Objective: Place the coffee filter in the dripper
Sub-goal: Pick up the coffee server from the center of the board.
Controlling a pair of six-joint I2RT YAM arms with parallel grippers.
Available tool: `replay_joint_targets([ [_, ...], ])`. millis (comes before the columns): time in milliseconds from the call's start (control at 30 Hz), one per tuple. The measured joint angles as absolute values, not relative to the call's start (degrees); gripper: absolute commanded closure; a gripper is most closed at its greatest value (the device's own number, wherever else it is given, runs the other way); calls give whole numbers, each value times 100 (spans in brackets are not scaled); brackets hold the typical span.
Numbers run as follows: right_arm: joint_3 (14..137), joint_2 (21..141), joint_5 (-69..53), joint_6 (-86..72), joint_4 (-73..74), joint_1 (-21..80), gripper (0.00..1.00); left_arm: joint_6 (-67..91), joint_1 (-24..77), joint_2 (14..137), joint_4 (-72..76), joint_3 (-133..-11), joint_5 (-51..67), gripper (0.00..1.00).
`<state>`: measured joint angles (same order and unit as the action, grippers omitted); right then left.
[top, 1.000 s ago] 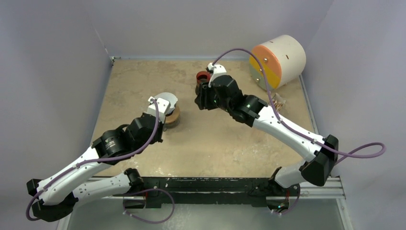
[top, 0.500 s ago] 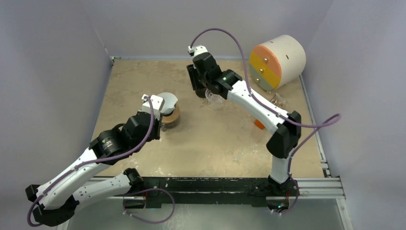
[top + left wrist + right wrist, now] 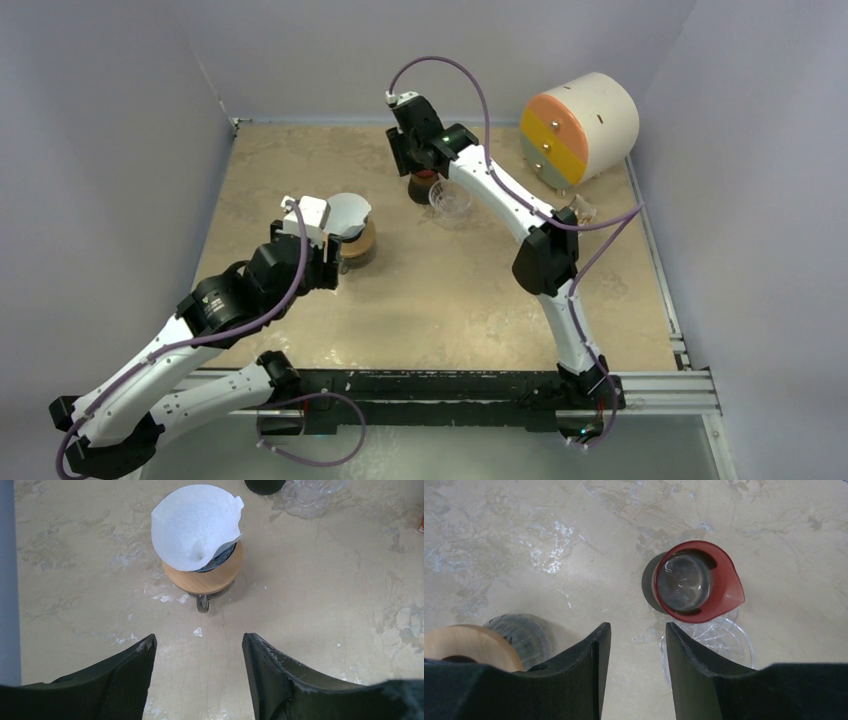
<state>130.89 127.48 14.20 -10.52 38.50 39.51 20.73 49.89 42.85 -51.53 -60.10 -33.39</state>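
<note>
white paper filter sits open inside the dark-blue dripper, leaning to 1 side so only a strip of the dripper rim shows, w/ the wooden ring around it, on the table. left gripper is near it on the close side, its 2 fingers spread wide & holding nothing, clear of the filter. right gripper hangs over the far-mid table above a red-lidded jug & a clear glass just beside it, fingers apart w/ nothing between.

Even, soft lighting; faint shadows; right wrist view's lower left possibly blurred.
</note>
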Motion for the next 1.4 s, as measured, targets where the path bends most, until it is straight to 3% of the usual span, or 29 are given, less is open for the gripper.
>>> replay_joint_targets([
  [233,13635,13286,1256,-1068,4045,3767,53,2112,4989,4235,-5155,-6010,-3398,29],
  [833,14188,14016,882,-1087,4014,3588,63,2150,4989,4160,-5175,-6010,-3483,27],
  [1067,14197,14116,792,-1085,4001,3559,74,2150,4987,4160,-5181,-6010,-3500,27],
  [1333,14223,14116,788,-1072,3997,3555,99,2150,4974,4158,-5190,-6010,-3524,26],
  [1400,14250,14116,792,-1044,3999,3555,100,2150,4960,4158,-5190,-6010,-3527,26],
])
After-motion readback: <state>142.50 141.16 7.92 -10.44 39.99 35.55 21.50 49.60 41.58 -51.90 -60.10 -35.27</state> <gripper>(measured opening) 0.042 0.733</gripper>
